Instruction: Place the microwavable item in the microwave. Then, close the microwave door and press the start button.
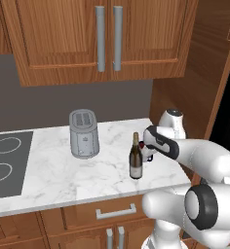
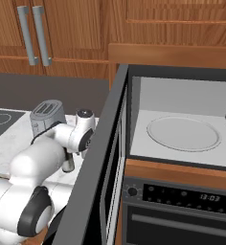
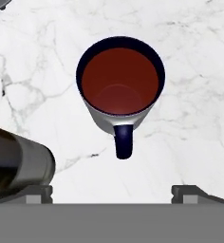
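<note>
the two-finger gripper hangs above and off to the handle side of the small white mug with dark blue handle and dark reddish inside, jaws spread wide apart and holding nothing; the two dark finger tips sit at either side of the bottom of the hand view. the mug stands upright on the white marble counter, handle pointing toward the gripper side of the hand view. main risk, as a judgement: the dark glass wine bottle stands just beside the mug, and its body crowds the left finger tip in the hand view, so a straight descent could clip it and tip it over. second risk: the handle lies between the fingers, so closing across it may twist the mug or give a slanted grip. the silver toaster is well apart. the wide black microwave waits with its door swung open and its glass turntable bare.
</note>
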